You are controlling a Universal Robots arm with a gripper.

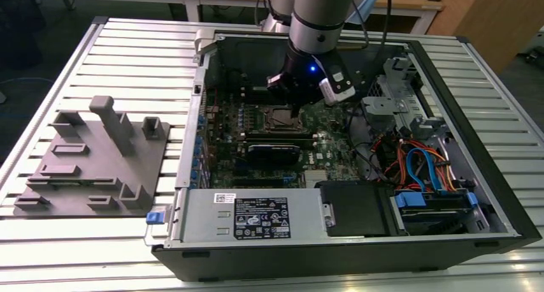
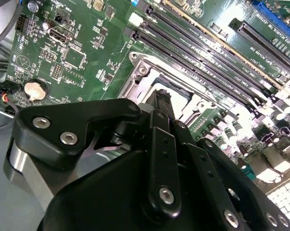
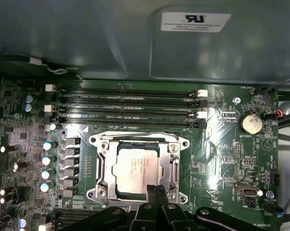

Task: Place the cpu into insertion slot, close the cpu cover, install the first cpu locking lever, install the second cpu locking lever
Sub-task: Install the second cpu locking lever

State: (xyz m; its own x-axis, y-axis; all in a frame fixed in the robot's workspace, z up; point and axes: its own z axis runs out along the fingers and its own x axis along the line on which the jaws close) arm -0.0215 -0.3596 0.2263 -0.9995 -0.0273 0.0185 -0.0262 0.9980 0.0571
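Jaws pressed together, seemingly holding nothing, hang at the cpu cover's (image 3: 137,169) edge, over the seated cpu (image 3: 134,168).

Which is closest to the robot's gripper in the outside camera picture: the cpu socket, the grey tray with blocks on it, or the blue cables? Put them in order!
Measured from the gripper in the exterior view:
1. The insertion slot, right beside the fingertips.
2. The blue cables, toward the exterior view's right, inside the case.
3. The grey tray, outside the case on the exterior view's left.

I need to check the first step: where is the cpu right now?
In the first wrist view the cpu lies in the insertion slot, framed by the cpu cover, just beyond the gripper and beside the long black memory slots.
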